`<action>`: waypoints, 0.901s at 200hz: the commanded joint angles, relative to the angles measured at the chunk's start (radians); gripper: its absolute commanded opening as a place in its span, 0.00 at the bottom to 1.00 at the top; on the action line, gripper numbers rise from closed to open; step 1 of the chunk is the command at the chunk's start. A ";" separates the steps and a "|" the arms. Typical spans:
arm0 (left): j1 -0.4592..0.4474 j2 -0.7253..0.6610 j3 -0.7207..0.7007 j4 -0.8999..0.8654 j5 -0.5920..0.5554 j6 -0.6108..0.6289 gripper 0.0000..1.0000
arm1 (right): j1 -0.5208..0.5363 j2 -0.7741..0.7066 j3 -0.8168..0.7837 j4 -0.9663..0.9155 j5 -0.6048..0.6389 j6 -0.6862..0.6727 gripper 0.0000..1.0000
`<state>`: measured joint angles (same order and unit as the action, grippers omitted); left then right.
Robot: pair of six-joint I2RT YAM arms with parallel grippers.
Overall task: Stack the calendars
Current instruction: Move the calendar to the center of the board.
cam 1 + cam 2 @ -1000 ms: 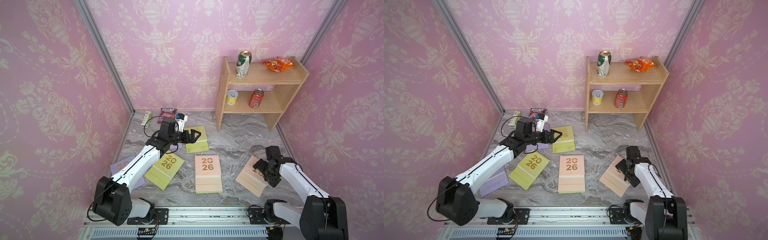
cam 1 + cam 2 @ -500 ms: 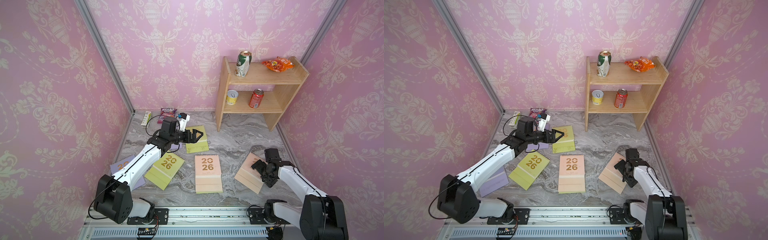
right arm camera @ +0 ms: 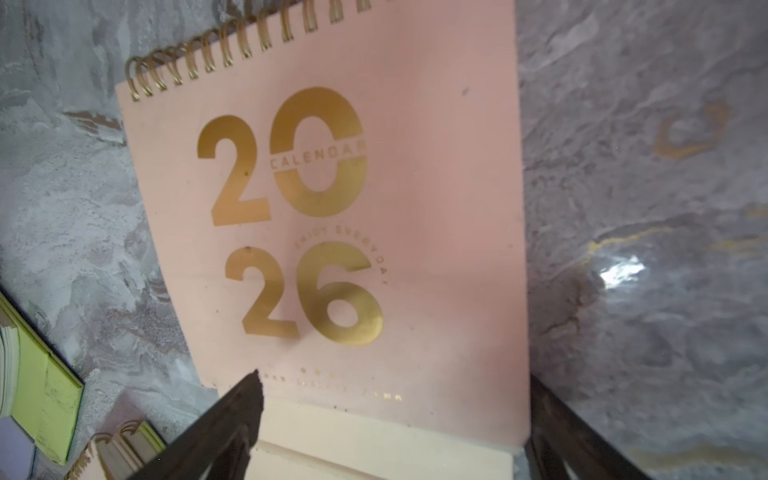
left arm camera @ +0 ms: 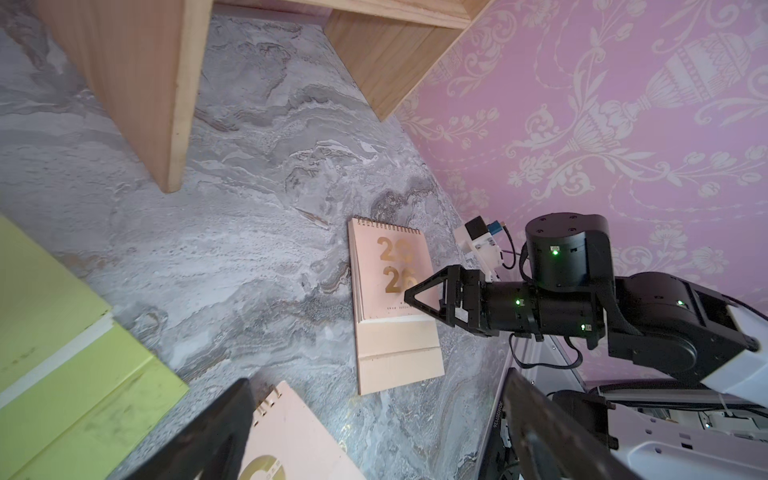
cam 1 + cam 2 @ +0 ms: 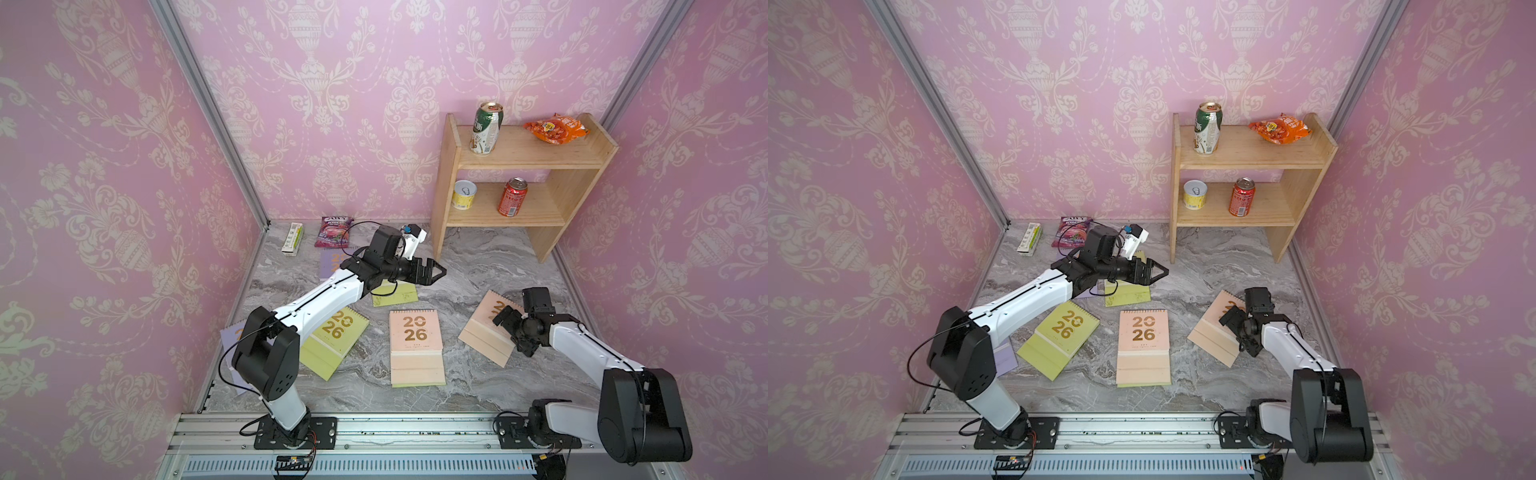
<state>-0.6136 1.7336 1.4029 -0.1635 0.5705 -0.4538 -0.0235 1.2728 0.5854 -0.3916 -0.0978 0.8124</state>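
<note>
The right pincer [image 3: 395,378] stands spread wide and empty. Its dark fingers [image 3: 232,415] straddle the lower end of the peach-pink spiral-bound calendar [image 3: 374,249], which has "2026" in gold on its cover. That calendar lies flat and skewed at the right side of the grey marbled surface [image 5: 478,266]. Whether the fingers touch the card I cannot tell.

The left pincer [image 5: 435,272] is also released and holds nothing. It hangs above the rear yellow-green calendar [image 5: 395,296], which the arm partly hides.

The other calendars lie flat and scattered. The middle peach-pink calendar [image 5: 415,347] sits near the front, with the front yellow-green calendar [image 5: 332,336] to its left. The rear lilac calendar [image 5: 330,264] is close to the purple snack pouch [image 5: 334,232]. The front lilac calendar [image 5: 230,336] is mostly hidden behind the left arm. As far as the views show, the middle peach-pink one rests on a yellow-green one, so stacking has begun.

The step in hand seems to be a later pickup, on the right. The calendar is thin and lies flush on the surface, so the pincer probably needs to settle lower and clench across the thicker folded base or the edge. It would then lift the calendar level and carry it over the middle peach-pink calendar, turning it to square the covers. The left pincer would need to drop before it could take its own calendar.
</note>
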 commanded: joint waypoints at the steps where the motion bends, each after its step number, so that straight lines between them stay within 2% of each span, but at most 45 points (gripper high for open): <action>1: -0.030 0.100 0.114 -0.025 0.008 -0.038 0.94 | 0.002 0.037 0.005 -0.001 -0.015 -0.038 0.95; 41: -0.070 0.310 0.331 -0.102 0.017 -0.049 0.91 | -0.045 0.049 0.022 0.010 -0.036 -0.072 0.95; 111: -0.114 0.581 0.625 -0.235 0.022 -0.059 0.88 | -0.127 0.109 0.035 0.045 -0.110 -0.156 0.95; 180: -0.149 0.709 0.745 -0.292 0.048 -0.084 0.87 | -0.130 0.135 0.049 0.089 -0.195 -0.208 0.89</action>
<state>-0.7494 2.4027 2.1059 -0.4137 0.5762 -0.5083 -0.1513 1.3830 0.6407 -0.2878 -0.2413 0.6388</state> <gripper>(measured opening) 0.868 0.891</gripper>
